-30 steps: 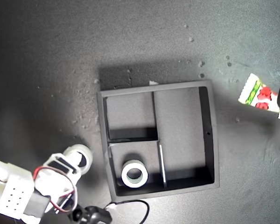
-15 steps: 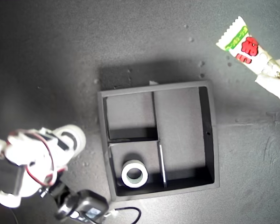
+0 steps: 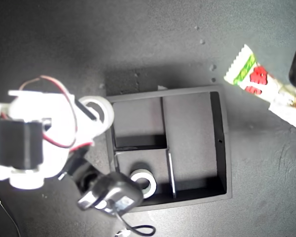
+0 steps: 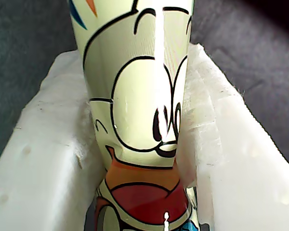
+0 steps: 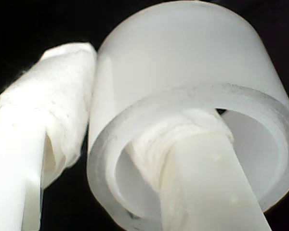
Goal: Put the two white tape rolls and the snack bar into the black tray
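The black tray (image 3: 227, 148) lies in the middle of the exterior view. One white tape roll (image 3: 153, 183) sits in its small compartment at the lower left of that view, partly hidden by the arm above it. My second gripper (image 3: 96, 112) (image 5: 120, 144) is shut on the other tape roll (image 3: 107, 108) (image 5: 183, 48), one finger through its hole, over the tray's upper left corner. At the exterior view's upper right, my first gripper (image 3: 286, 101) (image 4: 139, 159) is shut on the snack bar (image 3: 250, 75) (image 4: 139, 72), held above the surface outside the tray.
Everything rests on a dark grey mat with small light specks. The second arm's black wrist camera (image 3: 111, 195) overhangs the tray's lower left compartment in the exterior view. A black cable (image 3: 138, 229) loops near that view's bottom edge.
The second arm has carried its tape roll upward in the exterior view, from beside the tray's lower left to its upper left corner. The snack bar was lifted off the mat.
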Controlling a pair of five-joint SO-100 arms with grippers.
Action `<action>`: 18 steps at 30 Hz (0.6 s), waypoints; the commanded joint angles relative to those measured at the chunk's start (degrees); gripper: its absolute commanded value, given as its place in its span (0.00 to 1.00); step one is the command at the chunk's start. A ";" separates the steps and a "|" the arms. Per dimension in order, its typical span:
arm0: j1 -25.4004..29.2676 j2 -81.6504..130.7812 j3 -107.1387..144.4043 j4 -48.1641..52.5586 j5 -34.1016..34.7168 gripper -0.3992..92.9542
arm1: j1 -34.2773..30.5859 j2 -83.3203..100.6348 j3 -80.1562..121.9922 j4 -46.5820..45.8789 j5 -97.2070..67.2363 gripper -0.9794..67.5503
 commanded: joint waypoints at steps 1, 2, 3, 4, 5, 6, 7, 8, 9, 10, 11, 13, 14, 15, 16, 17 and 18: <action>-0.26 -2.55 -7.21 1.14 2.37 0.01 | -0.62 1.32 -1.58 4.22 8.79 0.01; 0.00 -3.34 -8.26 1.32 2.81 0.01 | -0.70 1.23 -1.76 6.33 11.87 0.01; 0.44 -4.22 -9.32 1.85 2.99 0.01 | -0.79 1.23 -1.67 7.65 13.89 0.01; 1.05 -5.01 -10.37 2.55 3.08 0.01 | -1.05 1.23 -1.67 9.58 16.44 0.01; 1.76 -5.71 -11.25 2.99 3.25 0.01 | -1.32 1.14 -1.58 10.81 18.37 0.01; 2.90 -6.33 -12.30 3.60 3.34 0.01 | -2.02 0.97 -1.49 12.30 21.01 0.01; 3.78 -6.68 -13.10 3.96 3.60 0.01 | -2.46 0.44 -1.76 14.24 22.59 0.01; 4.48 -6.86 -13.54 4.04 4.04 0.01 | -2.72 0.09 -2.11 15.56 23.12 0.01; 4.92 -7.12 -14.06 4.04 4.57 0.01 | -2.55 -0.18 -2.46 16.52 21.45 0.01; 5.10 -7.91 -15.56 4.57 5.01 0.01 | -1.32 -0.35 -2.55 15.56 15.56 0.01; 5.10 -8.70 -16.96 5.54 5.19 0.00 | -0.09 -0.35 -2.29 12.92 8.35 0.01; 5.27 -8.70 -17.40 5.54 6.06 0.00 | 1.23 -0.35 -3.60 7.73 -7.91 0.01; 5.19 -8.96 -17.84 5.54 6.42 0.00 | 1.58 -0.35 -4.39 4.48 -17.58 0.01; 5.10 -9.58 -18.72 5.54 6.68 0.00 | 1.49 -0.44 -5.19 1.23 -26.81 0.01; 4.92 -10.55 -20.13 5.54 6.94 0.00 | 0.97 -0.53 -6.06 -1.93 -35.95 0.01; 4.83 -11.69 -21.88 5.54 7.29 0.00 | -0.09 -0.88 -7.47 -3.69 -44.30 0.01; 4.66 -12.83 -23.47 5.54 7.56 0.00 | -1.05 -1.41 -8.70 -4.31 -50.45 0.01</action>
